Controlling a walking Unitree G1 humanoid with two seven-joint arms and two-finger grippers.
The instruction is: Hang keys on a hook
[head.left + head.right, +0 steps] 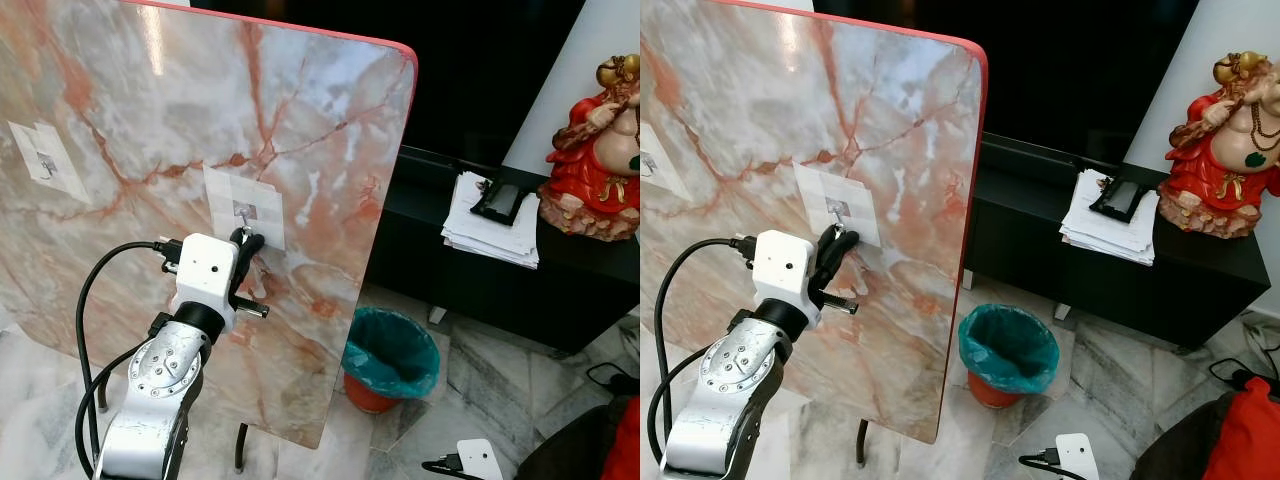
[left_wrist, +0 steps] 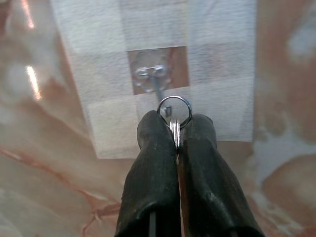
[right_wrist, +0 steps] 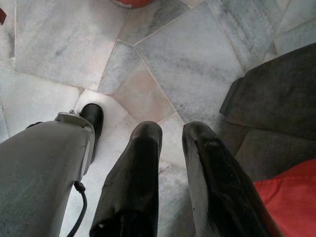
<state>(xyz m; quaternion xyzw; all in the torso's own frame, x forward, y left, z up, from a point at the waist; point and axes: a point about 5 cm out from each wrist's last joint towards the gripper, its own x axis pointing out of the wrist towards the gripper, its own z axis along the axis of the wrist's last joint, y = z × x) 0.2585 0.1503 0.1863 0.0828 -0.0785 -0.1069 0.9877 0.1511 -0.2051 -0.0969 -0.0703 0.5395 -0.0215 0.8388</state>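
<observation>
Key ring [image 2: 174, 111] pinched between clenched left pincer [image 2: 176, 129] fingertips, loop at tip of hook [image 2: 154, 79] on taped patch [image 1: 244, 206] of upright marble slab [image 1: 330, 90]. Risk: ring not fully over prong; early release drops keys to floor. Right pincer [image 3: 170, 131] idle, fingers parted, above floor.

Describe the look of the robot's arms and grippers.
The left arm is silver metal with a round bolted joint, a white boxy wrist housing and a black cable looping beside it. The left gripper has two long, rounded, matte black fingers. The right gripper has the same black fingers.
</observation>
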